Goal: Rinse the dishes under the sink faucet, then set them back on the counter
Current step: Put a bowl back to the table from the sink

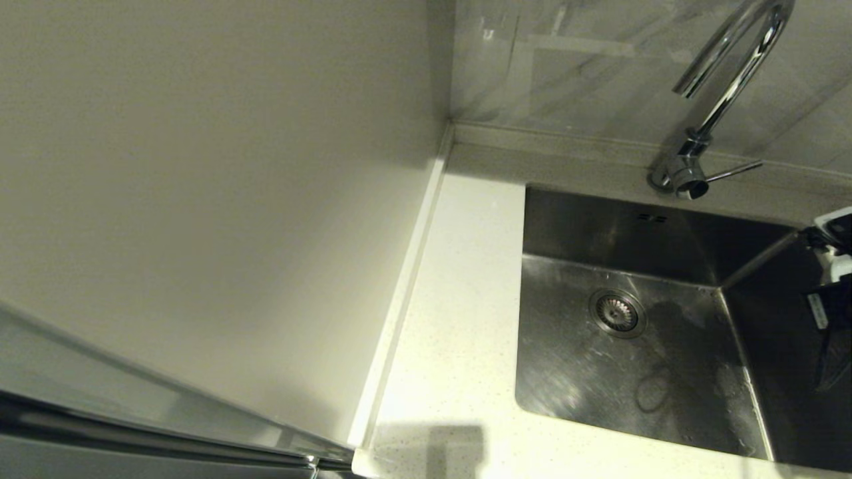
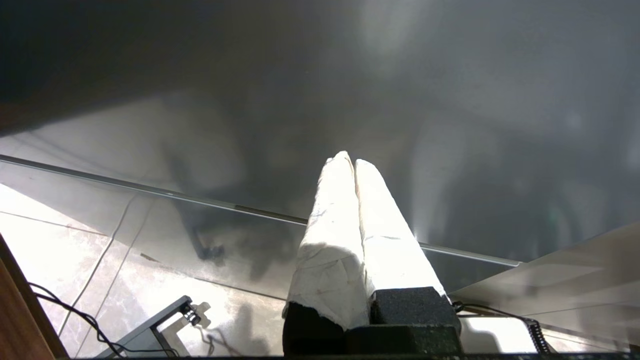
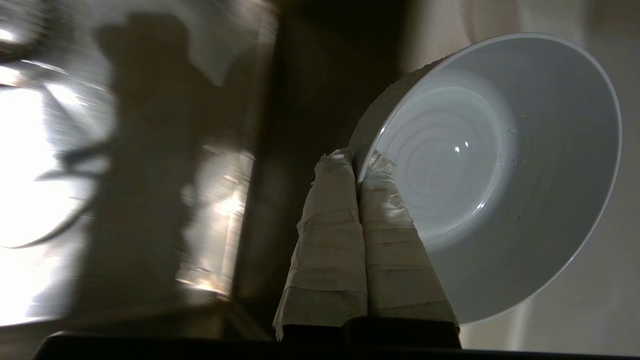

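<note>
My right gripper [image 3: 356, 160] is shut on the rim of a deep bowl [image 3: 500, 175], pale inside with a few water drops and silvery outside; the bowl is held tilted on edge. In the head view only part of the right arm [image 1: 835, 279] shows, at the right side of the sink [image 1: 665, 386], and the bowl is out of that view. The drain [image 1: 617, 313] lies bare in the basin. At the back stands the faucet [image 1: 732, 86] with its lever [image 1: 732, 171]. The other two bowls are out of view. My left gripper [image 2: 349, 161] is shut on nothing, parked low before a grey panel.
The white speckled counter [image 1: 459, 319] runs left of the sink, bounded by a raised edge strip [image 1: 406, 286] and a cream wall panel [image 1: 200, 199]. Below the left gripper lies a tiled floor with cables [image 2: 75, 290].
</note>
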